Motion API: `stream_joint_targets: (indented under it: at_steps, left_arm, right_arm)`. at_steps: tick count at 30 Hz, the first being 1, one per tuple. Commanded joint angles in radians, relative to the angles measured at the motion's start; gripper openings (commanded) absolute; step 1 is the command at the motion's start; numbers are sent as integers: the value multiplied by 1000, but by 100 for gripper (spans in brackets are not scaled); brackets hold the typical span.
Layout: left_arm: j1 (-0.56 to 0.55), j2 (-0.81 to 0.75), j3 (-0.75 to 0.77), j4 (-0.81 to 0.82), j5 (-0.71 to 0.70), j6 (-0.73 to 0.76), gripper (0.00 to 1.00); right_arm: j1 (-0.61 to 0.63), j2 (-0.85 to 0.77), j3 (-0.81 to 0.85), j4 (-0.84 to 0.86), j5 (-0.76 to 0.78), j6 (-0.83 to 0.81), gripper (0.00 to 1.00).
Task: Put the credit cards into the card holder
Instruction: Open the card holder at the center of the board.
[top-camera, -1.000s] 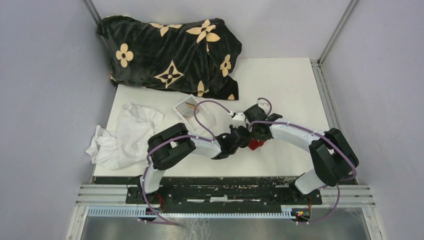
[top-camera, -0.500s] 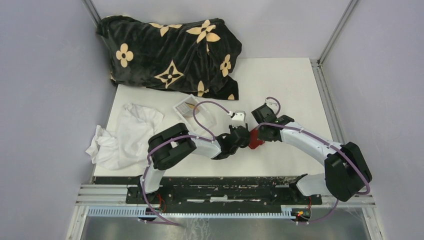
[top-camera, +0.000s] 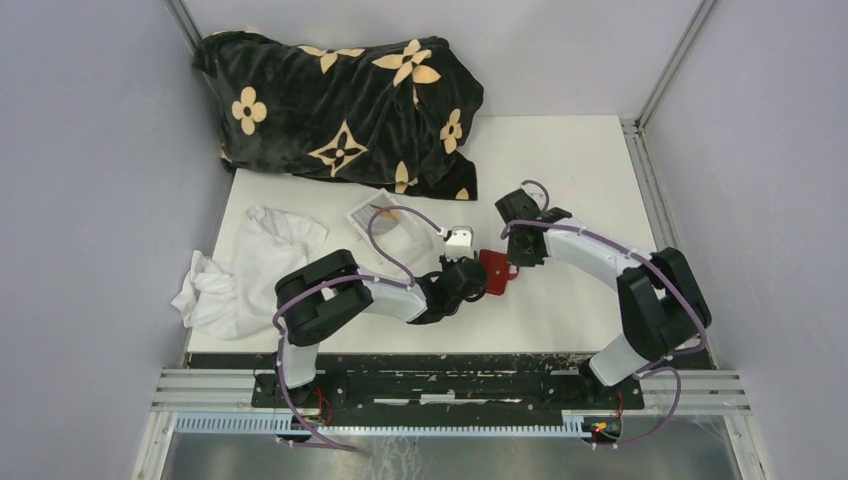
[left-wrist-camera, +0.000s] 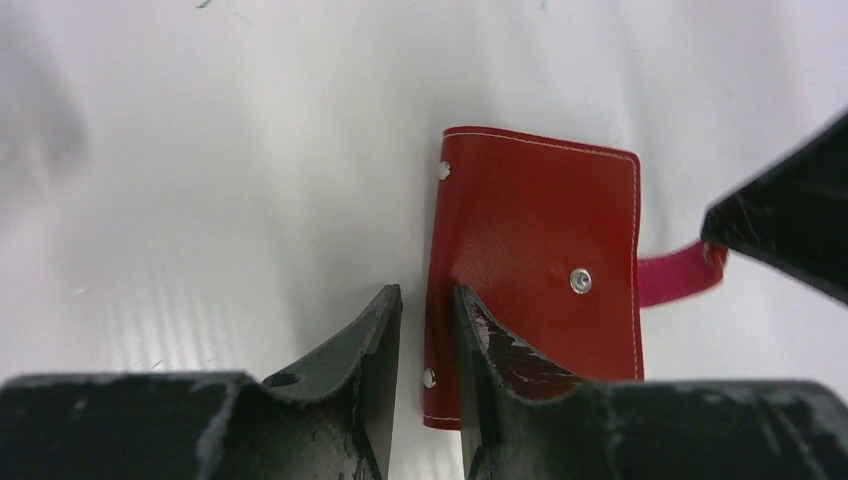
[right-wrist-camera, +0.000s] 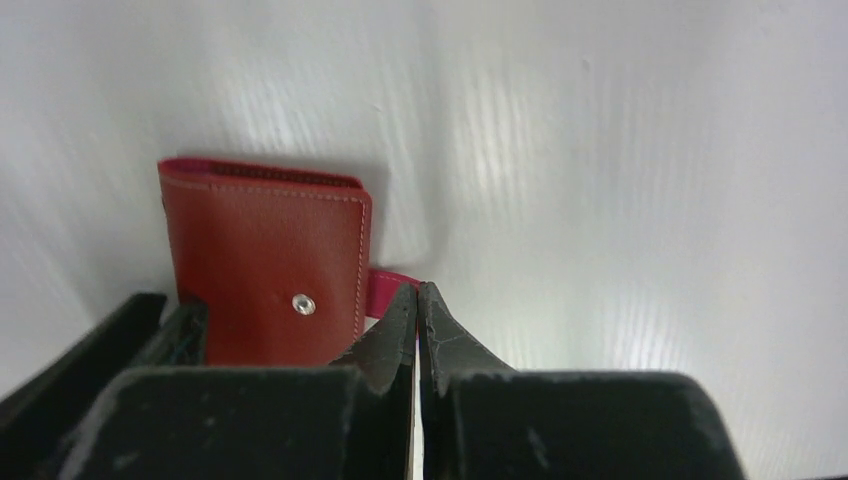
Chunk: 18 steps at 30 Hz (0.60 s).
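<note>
Sitting spot, card holder (top-camera: 493, 272): flat on the white table (top-camera: 580, 170), a bit toward 4 o'clock from the table's middle in the top view, right between the tips of the two arms.
Card holder look: folded shut with the red face up and a pale stud (left-wrist-camera: 580, 281) showing. A pink tab (left-wrist-camera: 675, 275) pokes out at its 3 o'clock in the left wrist view.
Left gripper (left-wrist-camera: 428, 292): at the holder's 8 o'clock from above. The jaws are parted just a little and straddle the holder's long edge. One finger (left-wrist-camera: 490, 345) lies over the red face, the other is over bare table just beside it. There's white showing in the gap, so it doesn't look like a pinch to me.
Right gripper (right-wrist-camera: 417, 288): at the holder's 2 o'clock from above, jaws pressed tight together with the tips right at the end of the tab. Honestly can't tell if the tab is caught between them or only touched.
Clear box (top-camera: 365, 215): near the holder at its 10 o'clock, not touching it. What's inside is too small to make out.
White cloth (top-camera: 250, 265): crumpled up at the table's 9 o'clock edge.
Black blanket (top-camera: 340, 100): has a tan flower pattern and is bunched at the table's 11 o'clock corner, well apart from the holder.
</note>
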Motion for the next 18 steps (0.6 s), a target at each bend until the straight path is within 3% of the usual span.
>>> stream_joint_targets:
  at_steps: [1,8,13,15,18]
  left_arm:
    - [9,0,-88,-280,-65,-23,34]
    - [11,-39,-86,-331,-126,-49,38]
    - [14,-68,-55,-373,-189,-52,48]
    - [15,-86,-35,-392,-210,-48,53]
    - [15,-130,-14,-404,-236,-32,59]
  right_arm:
    - [-4,90,146,38,-39,-50,1]
    - [-4,235,312,30,-70,-91,1]
    - [-3,264,369,9,-59,-115,3]
    - [-3,260,368,7,-55,-132,7]
    - [-4,239,362,7,-43,-163,22]
